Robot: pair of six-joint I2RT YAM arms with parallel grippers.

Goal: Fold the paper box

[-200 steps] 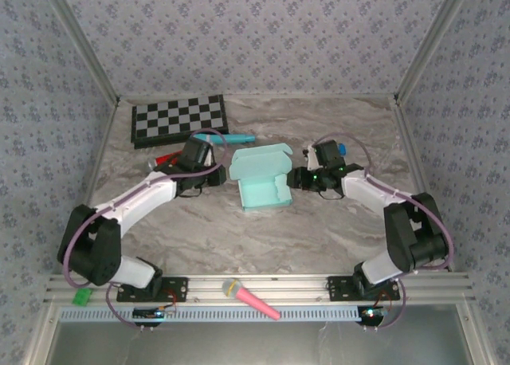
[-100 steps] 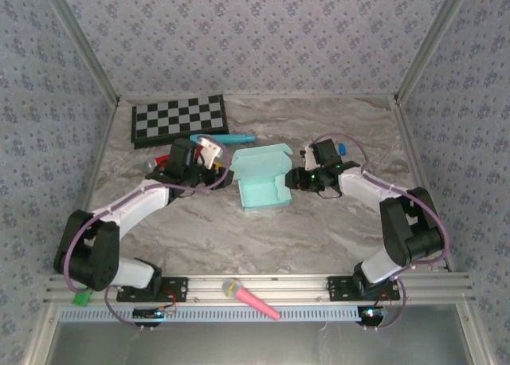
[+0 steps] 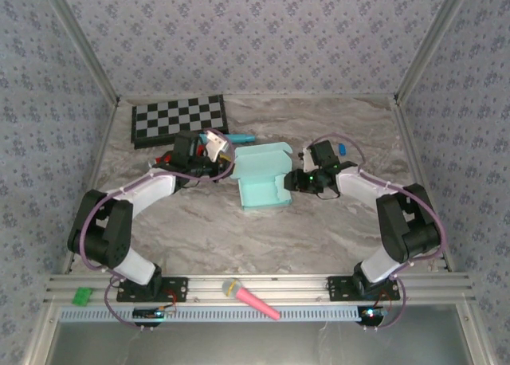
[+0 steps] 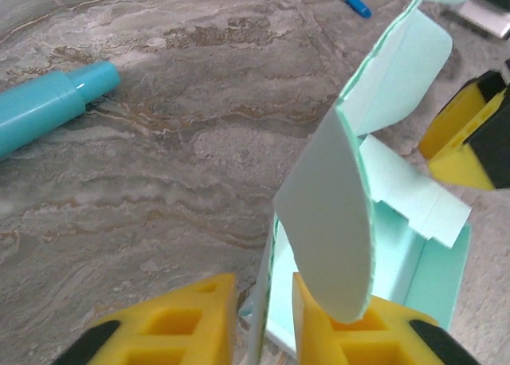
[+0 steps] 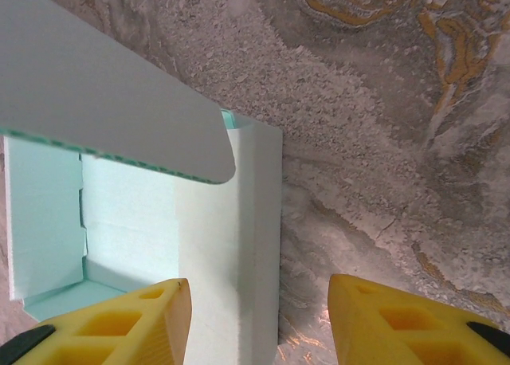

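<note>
On the rail (image 3: 295, 289) at the near edge lie a pink stick (image 3: 253, 301) with a yellow head and, far left, a green block (image 3: 81, 296). Beyond it, the marbled desk (image 3: 239, 237) carries the box (image 3: 263, 193) at its middle, between the two arms. The box is an open aqua tray with its lid (image 3: 256, 162) raised at the far side. The left hand (image 4: 263, 284) sits at the box's left. Its yellow fingers (image 4: 183, 325) are narrowly apart, with a thin cardboard edge of the box standing in the gap, and a rounded flap (image 4: 327, 237) curls just above the right finger. Whether the fingers pinch that edge I cannot tell. The right hand (image 5: 256, 289) is at the box's right side, released. Its fingers are wide apart, one over the box's side wall and the other over bare desk, with nothing grasped. Just behind the left hand lie a red thing (image 3: 164, 158) and a teal marker (image 3: 239, 136). A small blue thing (image 3: 341, 149) lies behind the right hand. Farthest back, at the left, is the checkerboard (image 3: 179, 119).
</note>
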